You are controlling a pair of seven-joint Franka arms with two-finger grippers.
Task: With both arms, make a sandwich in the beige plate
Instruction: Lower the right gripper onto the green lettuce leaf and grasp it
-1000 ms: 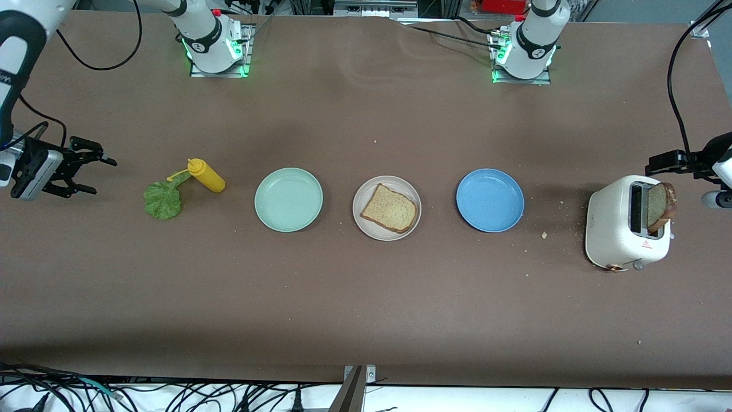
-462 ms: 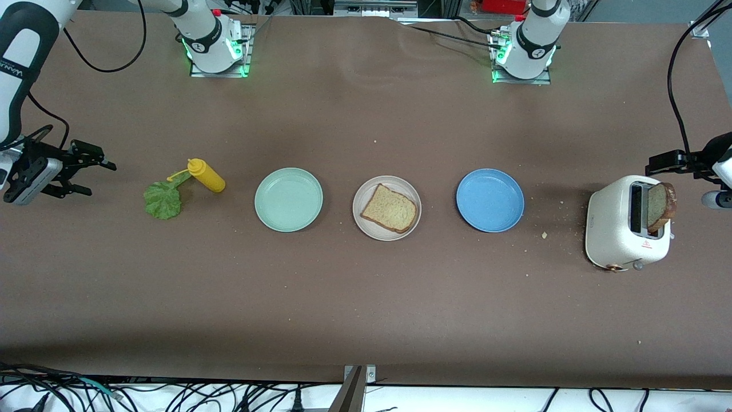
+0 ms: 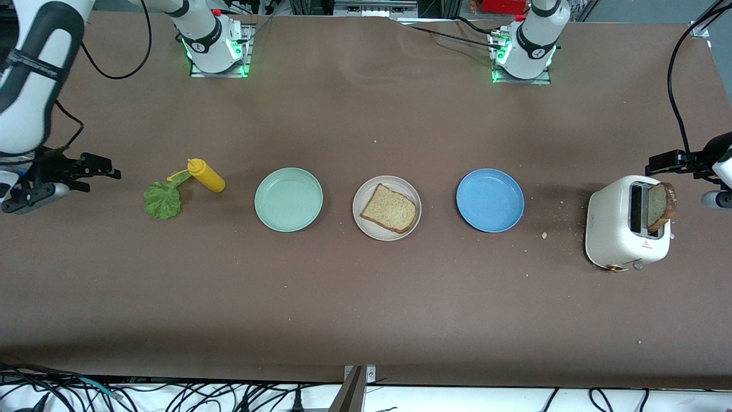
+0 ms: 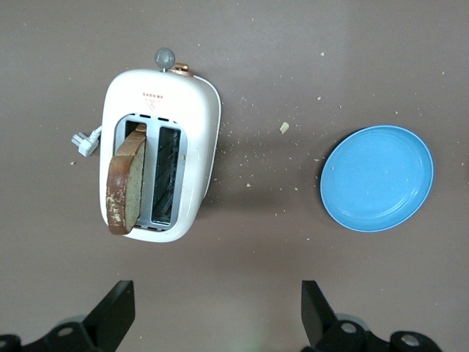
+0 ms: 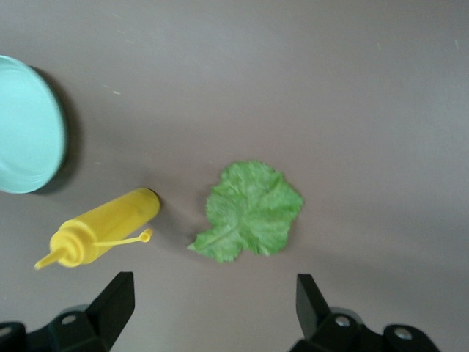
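Bench seen from the high front camera, items given from the near edge toward the edge where the arm bases stand. The near strip of the brown bench (image 3: 366, 297) carries only crumbs. Along the middle runs one row: a ruffled green lettuce leaf (image 3: 162, 199) toward the right arm's end, touching it a yellow plastic squeeze bottle (image 3: 207, 175) lying on its side, then a round mint-green plate (image 3: 289, 199), the round pale beige plate (image 3: 387, 208) at the centre, a round blue plate (image 3: 490, 200), and a white two-slot toaster (image 3: 627, 224) near the left arm's end.

One square slice of brown toasted bread (image 3: 389, 208) lies flat in the beige plate; a second toasted slice (image 3: 661, 206) stands upright in one toaster slot (the other slot is empty). The sandwich is thus only begun: lettuce and top slice are wanting.

The right gripper (image 5: 212, 304) hangs over the bench edge at the right arm's end, near the lettuce, jaws spread wide and empty. The left gripper (image 4: 212, 308) hangs beside the toaster at the left arm's end, jaws likewise wide and empty; this arm waits.

Step in hand, as judged: fetching the lettuce. The right gripper should straddle the leaf away from the bottle's cap strap, pinch a raised ruffle (a flat leaf gives little purchase), lift cleanly, and lay it centred on the plated slice.
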